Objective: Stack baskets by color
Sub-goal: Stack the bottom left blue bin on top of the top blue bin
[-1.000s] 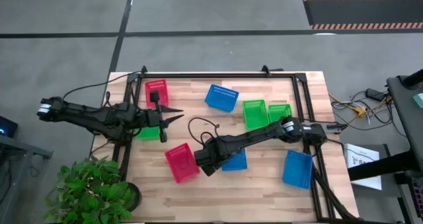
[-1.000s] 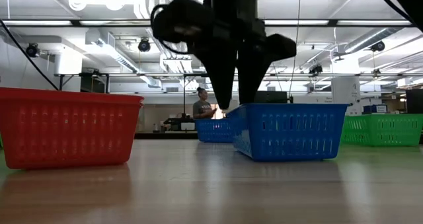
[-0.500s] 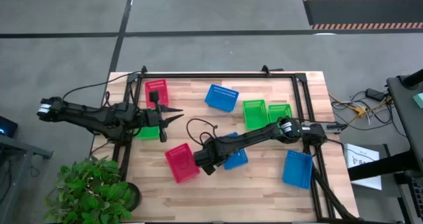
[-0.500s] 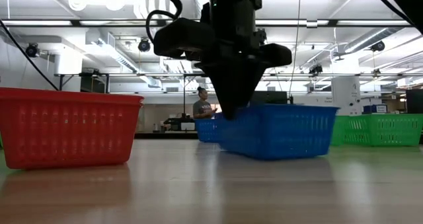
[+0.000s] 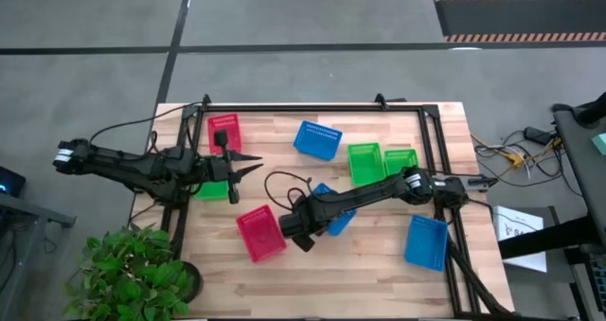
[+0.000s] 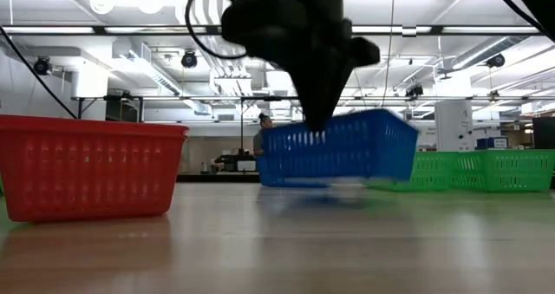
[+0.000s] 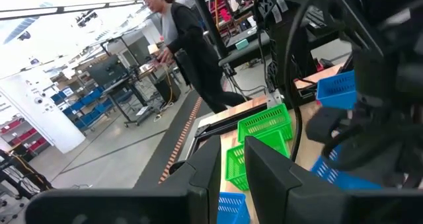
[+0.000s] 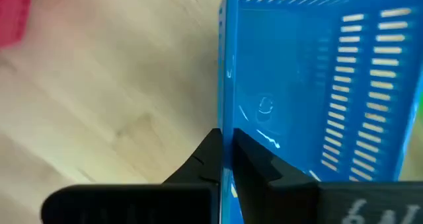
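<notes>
My right gripper [image 5: 305, 230] points down, shut on a blue basket [image 5: 333, 215] near the table's middle; the low view shows that basket [image 6: 347, 151] tilted and off the wood. Resting on their bottoms are two red baskets [image 5: 224, 132] [image 5: 260, 233], two more blue baskets [image 5: 317, 139] [image 5: 426, 242] and two green baskets side by side [image 5: 365, 163] [image 5: 401, 160]. My left gripper [image 5: 252, 166] hangs level at the left, open and empty, above another green basket [image 5: 213, 189]. My right gripper pinches the top rim of one basket wall [image 8: 225, 115], one finger inside the basket and one outside. The fingers [image 6: 316, 112] come from above, pointing down. The basket hangs below them, lifted clear of the table and tilted, its end toward the right edge higher.
A black frame [image 5: 431, 141] runs along the table's left, far and right sides. A dark cable loop [image 5: 284, 181] lies near the middle. A potted plant [image 5: 133, 274] stands off the near left corner. A person [image 7: 178, 39] is in the room beyond.
My right gripper has shut on the blue basket's wall, risen a little and rolled about its own line. The basket has come up off the table, turned to lie diagonally and tipped, one end higher than the other.
</notes>
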Controlling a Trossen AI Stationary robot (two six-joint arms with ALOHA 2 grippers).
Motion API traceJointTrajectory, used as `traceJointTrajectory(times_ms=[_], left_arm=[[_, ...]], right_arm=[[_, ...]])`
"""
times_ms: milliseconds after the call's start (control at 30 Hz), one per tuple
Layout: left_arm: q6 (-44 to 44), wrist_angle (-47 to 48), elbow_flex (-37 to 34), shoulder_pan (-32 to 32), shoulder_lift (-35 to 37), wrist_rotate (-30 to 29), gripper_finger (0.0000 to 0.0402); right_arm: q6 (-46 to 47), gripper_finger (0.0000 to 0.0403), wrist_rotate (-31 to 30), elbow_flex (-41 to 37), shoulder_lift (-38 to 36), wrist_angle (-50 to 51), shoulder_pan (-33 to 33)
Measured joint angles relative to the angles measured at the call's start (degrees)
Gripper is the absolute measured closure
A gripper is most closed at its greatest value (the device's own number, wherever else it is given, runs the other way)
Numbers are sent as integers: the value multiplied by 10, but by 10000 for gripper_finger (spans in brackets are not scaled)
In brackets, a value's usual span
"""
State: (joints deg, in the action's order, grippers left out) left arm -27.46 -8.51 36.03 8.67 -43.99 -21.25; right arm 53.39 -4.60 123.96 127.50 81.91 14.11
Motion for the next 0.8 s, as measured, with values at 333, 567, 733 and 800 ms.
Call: traceJointTrajectory(times_ms=[333,567,733,800], left_arm=[[-1,-1,0,0,0,0,350],[-1,-1,0,0,0,0,350],[-2,-1,1,0,-1,0,350],[-2,-1,1,0,-1,0,350]], right_arm=[[-199,391,-77,54,-20,81,-14],[-356,392,-115,61,-22,81,-73],[-446,392,-120,61,-22,79,-123],[-470,392,-120,61,-25,79,-141]])
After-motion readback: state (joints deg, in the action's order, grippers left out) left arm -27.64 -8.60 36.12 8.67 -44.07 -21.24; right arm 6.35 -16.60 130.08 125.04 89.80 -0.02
